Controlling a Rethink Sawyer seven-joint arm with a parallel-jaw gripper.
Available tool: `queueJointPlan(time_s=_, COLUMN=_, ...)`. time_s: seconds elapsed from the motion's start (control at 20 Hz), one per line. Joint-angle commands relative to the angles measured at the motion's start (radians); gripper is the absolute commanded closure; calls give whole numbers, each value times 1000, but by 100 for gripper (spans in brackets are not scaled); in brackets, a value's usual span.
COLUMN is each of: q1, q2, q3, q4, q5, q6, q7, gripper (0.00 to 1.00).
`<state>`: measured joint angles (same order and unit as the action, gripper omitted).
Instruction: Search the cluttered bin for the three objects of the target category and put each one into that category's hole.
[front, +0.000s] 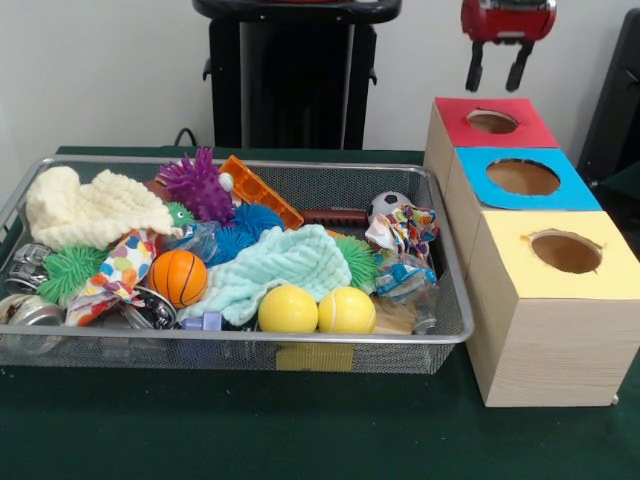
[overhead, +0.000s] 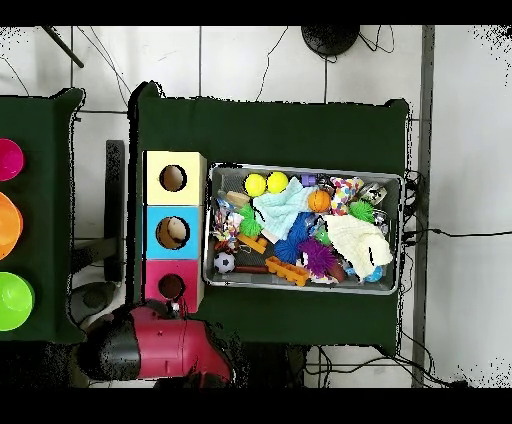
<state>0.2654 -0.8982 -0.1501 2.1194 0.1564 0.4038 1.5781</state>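
Green table: spread, empty end effector (front: 496, 68) hangs above red-topped hole (front: 492, 122), well apart from bin (front: 330, 353).

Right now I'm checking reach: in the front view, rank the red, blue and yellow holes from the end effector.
1. Red-topped hole, just below the end effector.
2. Blue-topped hole, middle box.
3. Yellow-topped hole, nearest the camera.

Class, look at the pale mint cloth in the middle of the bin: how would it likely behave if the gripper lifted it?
The mint cloth lies draped and rumpled, so it is probably floppy and would sag. Its thin folds suggest it is light. Since it overlaps the yellow balls, lifting it might nudge them into rolling.
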Motion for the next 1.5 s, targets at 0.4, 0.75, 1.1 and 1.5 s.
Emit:
queueJointPlan(time_s=0.4, q1=-30, q2=-83, q3=-39, q4=-184, q5=-54, q6=293, q7=151, gripper=0)
queueJointPlan(time_s=0.75, q1=-117, q2=61, q3=31, q4=-254, q5=-72, q6=147, q7=76, gripper=0)
queueJointPlan(time_s=1.1, q1=-208, q2=122, q3=86, q4=-274, q5=-92, q6=84, q7=1, gripper=0)
queueJointPlan(time_s=1.5, q1=-291, q2=148, q3=134, q4=-269, q5=-150, q6=42, q7=-22, gripper=0)
